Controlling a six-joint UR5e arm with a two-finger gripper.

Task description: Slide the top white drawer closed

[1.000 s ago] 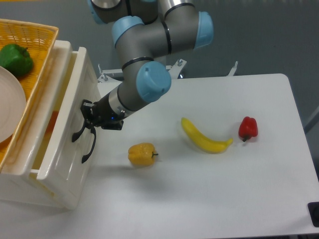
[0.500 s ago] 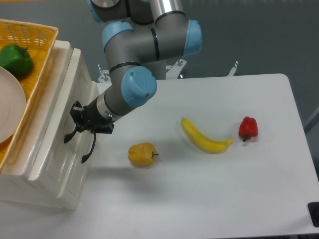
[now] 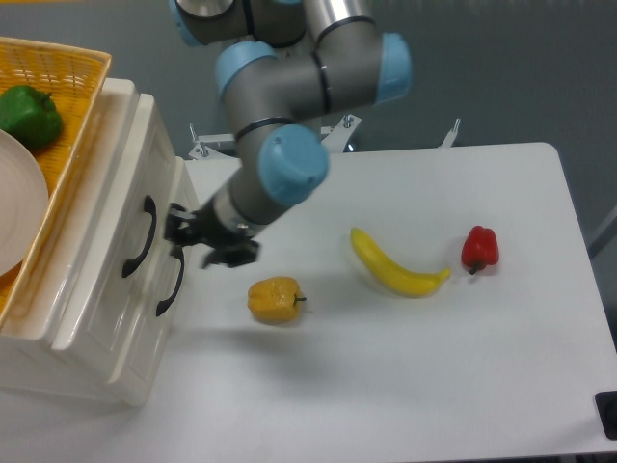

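Observation:
The top white drawer (image 3: pixel 108 265) sits pushed in, its panelled front about level with the cabinet front, and its black curved handle (image 3: pixel 143 237) faces the table. My gripper (image 3: pixel 175 229) is just right of that handle and apart from it, at about the same height. Its fingers are wide open and hold nothing. The inside of the top drawer is hidden.
A yellow wicker basket (image 3: pixel 67 154) with a green pepper (image 3: pixel 29 114) and a white plate (image 3: pixel 14 203) rests on the cabinet. On the table lie a yellow pepper (image 3: pixel 274 299), a banana (image 3: pixel 395 270) and a red pepper (image 3: pixel 480 248).
The top drawer slid left into the cabinet as my gripper pushed on its handle. The gripper has since drawn back to the right, off the handle.

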